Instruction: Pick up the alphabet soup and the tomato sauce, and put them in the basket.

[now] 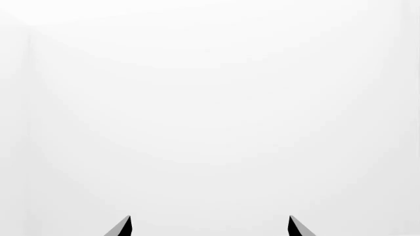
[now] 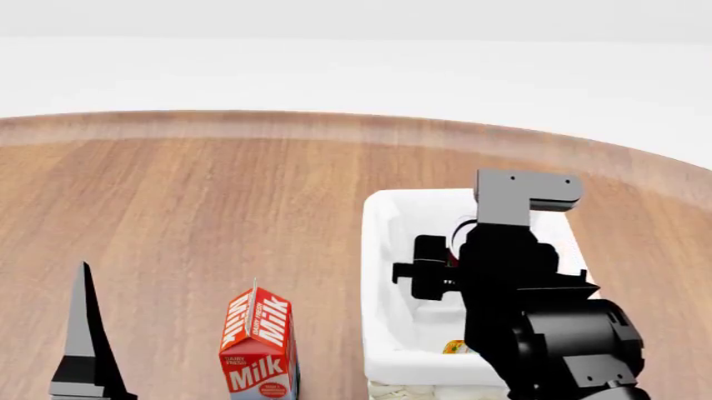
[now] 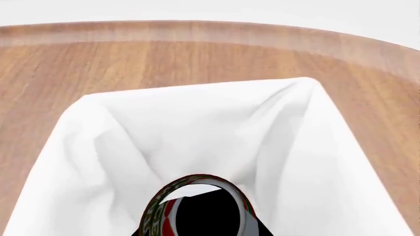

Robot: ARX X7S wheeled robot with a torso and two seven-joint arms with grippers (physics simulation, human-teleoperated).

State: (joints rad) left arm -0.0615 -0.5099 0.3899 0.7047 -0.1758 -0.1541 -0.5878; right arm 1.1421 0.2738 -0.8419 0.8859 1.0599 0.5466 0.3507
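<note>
The basket point(image 2: 384, 250), lined with white cloth, stands on the wooden table at the right. My right arm reaches over it. In the right wrist view my right gripper point(image 3: 200, 232) is shut on the tomato sauce can point(image 3: 157, 211), red with green print, held end-on above the white lining point(image 3: 196, 128). A sliver of red point(image 2: 454, 254) shows by the gripper in the head view. A small yellow and orange-red bit point(image 2: 454, 347), perhaps the alphabet soup, lies inside the basket, mostly hidden by the arm. My left gripper point(image 1: 210, 228) is open and empty; one finger point(image 2: 83, 325) shows at the lower left.
A red and white milk carton point(image 2: 258, 342) stands left of the basket, near the front. The round table's far edge point(image 2: 333, 125) curves across the back. The left wrist view shows only white and my left gripper's two dark fingertips.
</note>
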